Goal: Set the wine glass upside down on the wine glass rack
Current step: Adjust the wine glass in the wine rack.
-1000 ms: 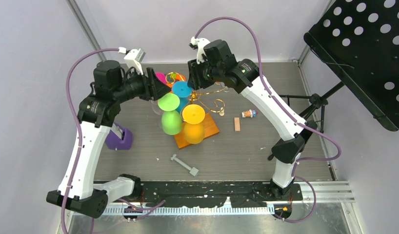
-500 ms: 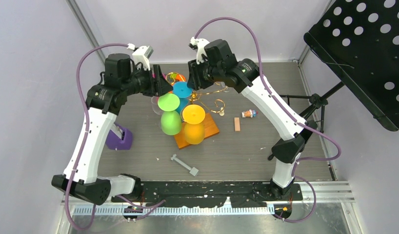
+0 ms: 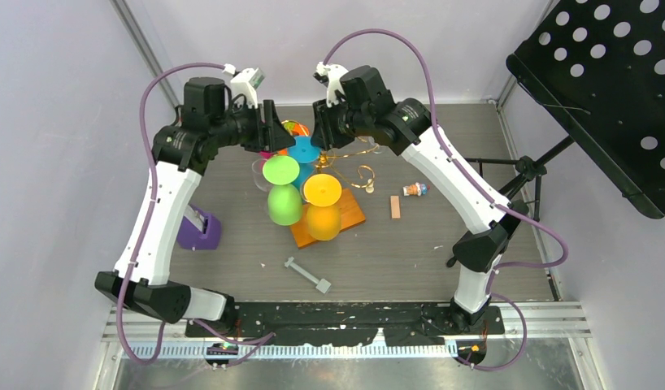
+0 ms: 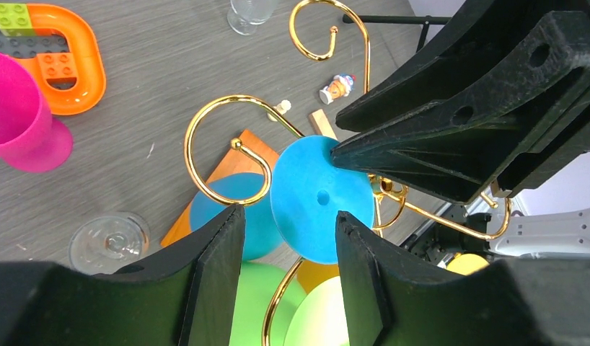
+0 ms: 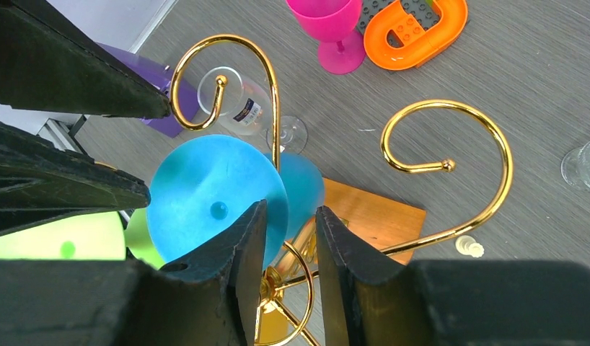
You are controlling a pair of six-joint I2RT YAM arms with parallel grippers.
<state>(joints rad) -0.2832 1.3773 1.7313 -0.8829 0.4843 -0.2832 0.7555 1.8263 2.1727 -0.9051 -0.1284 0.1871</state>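
A blue wine glass (image 3: 303,149) hangs upside down on the gold wire rack (image 3: 359,152), foot up, beside a green glass (image 3: 284,201) and a yellow glass (image 3: 322,219). The rack stands on an orange wooden base (image 3: 351,213). My left gripper (image 3: 282,136) is open at the blue foot's left; in the left wrist view (image 4: 288,216) the blue foot (image 4: 317,189) shows beyond the parted fingers. My right gripper (image 3: 318,138) is at the foot's right; in its view (image 5: 291,209) the jaws stand narrowly apart over the rack's stem, the left finger against the blue foot (image 5: 205,194).
A pink goblet (image 5: 334,25) and an orange brick loop (image 5: 422,29) stand behind the rack. A clear glass (image 4: 108,241) lies left of the base, with another clear glass (image 4: 252,11) farther off. A purple holder (image 3: 201,231), grey tool (image 3: 307,275), wood block (image 3: 394,207) and small figure (image 3: 415,189) sit around.
My left arm has dipped and swung right and back, bringing its gripper beside the blue glass's foot. The right arm and the glasses have not moved.
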